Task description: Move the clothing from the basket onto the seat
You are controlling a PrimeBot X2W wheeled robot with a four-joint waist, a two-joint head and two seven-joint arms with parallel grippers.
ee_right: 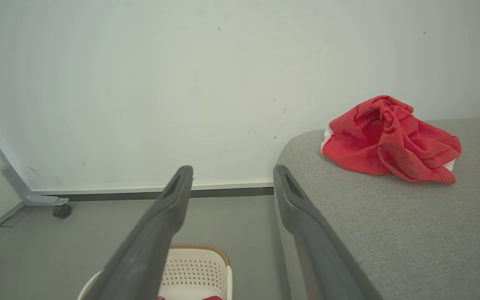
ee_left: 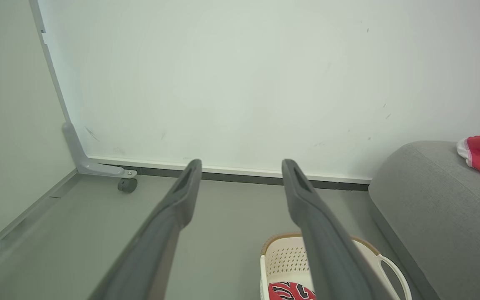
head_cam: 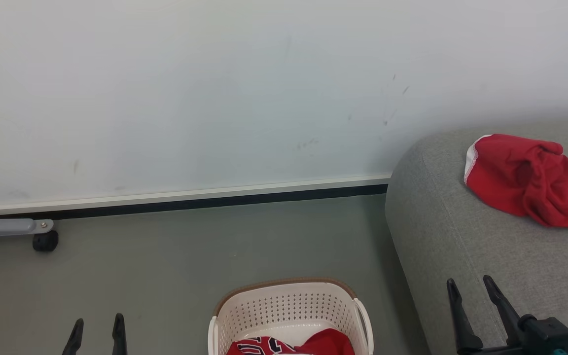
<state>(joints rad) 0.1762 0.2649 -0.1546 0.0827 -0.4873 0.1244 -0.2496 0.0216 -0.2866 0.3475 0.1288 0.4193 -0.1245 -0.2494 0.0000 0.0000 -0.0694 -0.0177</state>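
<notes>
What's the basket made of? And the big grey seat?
The basket looks like smooth cream plastic: rows of punched holes, with a brown rim. The seat looks like grey woven cloth over padding, probably: matte weave, rounded edges.

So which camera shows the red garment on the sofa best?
The right wrist view: the red garment lies whole, large and unobstructed on the sofa. The head view shows it too, but smaller, at the right edge. The left wrist view catches just a corner at its right edge.

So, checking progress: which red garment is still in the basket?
The jersey with dark numerals; the plain red one already lies on the sofa.
</notes>
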